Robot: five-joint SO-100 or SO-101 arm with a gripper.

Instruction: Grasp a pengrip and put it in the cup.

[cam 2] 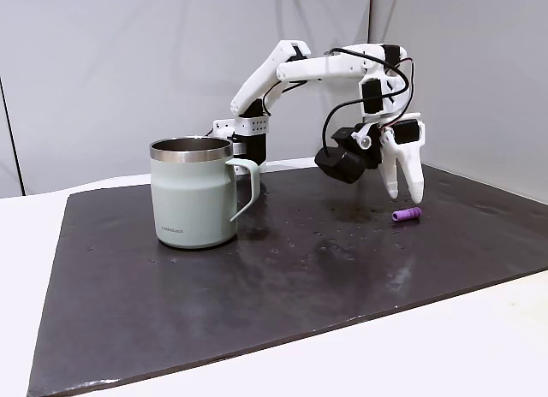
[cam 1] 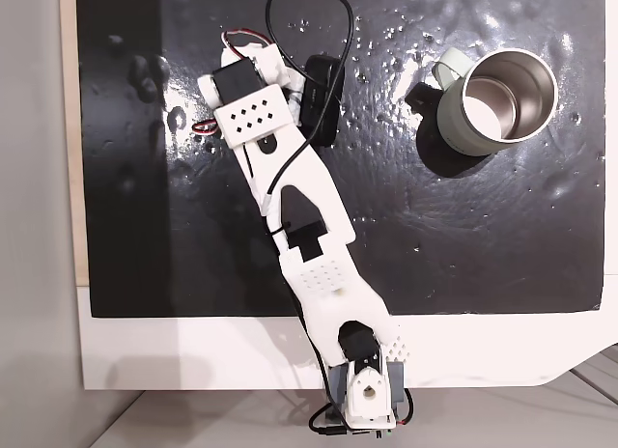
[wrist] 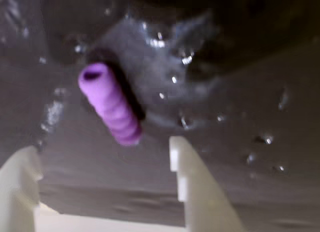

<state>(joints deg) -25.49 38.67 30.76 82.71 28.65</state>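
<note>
The purple ribbed pengrip (wrist: pixel 111 104) lies flat on the dark mat, and in a fixed view the pengrip (cam 2: pixel 408 214) rests just below the white fingers. My gripper (wrist: pixel 102 149) is open and points down, its two fingertips a little short of the pengrip and to either side of it, not touching. Seen from the side, the gripper (cam 2: pixel 405 194) hovers slightly above the mat. The pale grey-green cup (cam 2: pixel 193 192) stands upright and empty far to the right of the gripper, handle towards it. From above, the cup (cam 1: pixel 497 100) is at the top right.
The black slate mat (cam 1: pixel 483 255) covers most of the white table (cam 1: pixel 193 356) and shows shiny wet-looking specks. The white arm (cam 1: pixel 299 226) stretches diagonally over the mat's left half. A black camera block (cam 2: pixel 341 162) hangs beside the gripper.
</note>
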